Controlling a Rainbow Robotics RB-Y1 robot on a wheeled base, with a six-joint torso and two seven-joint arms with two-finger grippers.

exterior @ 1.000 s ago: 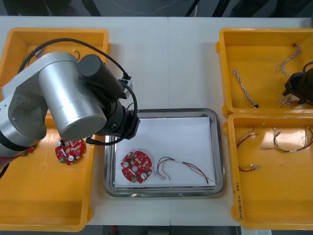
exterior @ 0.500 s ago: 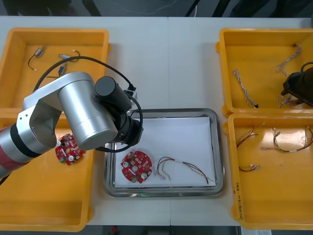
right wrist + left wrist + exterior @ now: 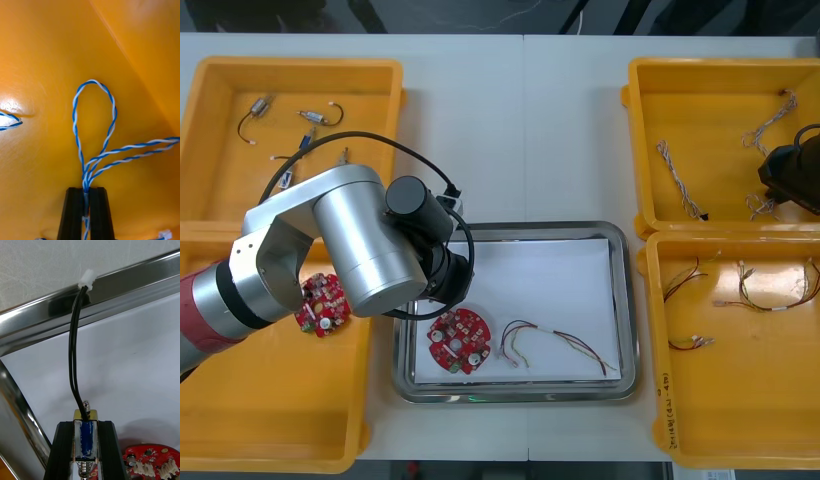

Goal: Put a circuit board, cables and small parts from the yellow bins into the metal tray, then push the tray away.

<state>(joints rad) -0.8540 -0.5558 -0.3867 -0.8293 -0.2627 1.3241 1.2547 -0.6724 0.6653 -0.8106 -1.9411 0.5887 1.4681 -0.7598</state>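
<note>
Four yellow bins [image 3: 300, 66] stand on the table [image 3: 520, 130], two at each side, with the metal tray [image 3: 627, 300] between them toward 6 o'clock. My left fingers [image 3: 86, 424] are clamped on a small metal part [image 3: 85, 435] with a blue body and a brass-coloured top. I hold it over the tray's white inside, near its 9 o'clock side. A black cable [image 3: 71, 352] runs from that part out to the tray's shiny rim, where its white plug [image 3: 87, 278] rests. A round red circuit board [image 3: 459, 341] lies in the tray at about 7 o'clock, just beside my left fingers. A red and yellow cable [image 3: 552, 332] lies next to it toward 5 o'clock.

My right fingers [image 3: 86, 193] are in the bin at 2 o'clock [image 3: 720, 130], nearly together, pinching a twisted blue and white cable [image 3: 86, 176] between them. Its two loops spread over the bin's floor beyond the tips. More twisted cables [image 3: 678, 178] lie in the same bin. The bin at 4 o'clock [image 3: 740, 400] holds red and yellow cables [image 3: 770, 292]. The bin at 8 o'clock [image 3: 280, 400] holds a second circuit board [image 3: 323, 305], just beside my left arm [image 3: 350, 250]. The bin at 10 o'clock [image 3: 215, 150] holds small parts [image 3: 258, 108] with black leads.
</note>
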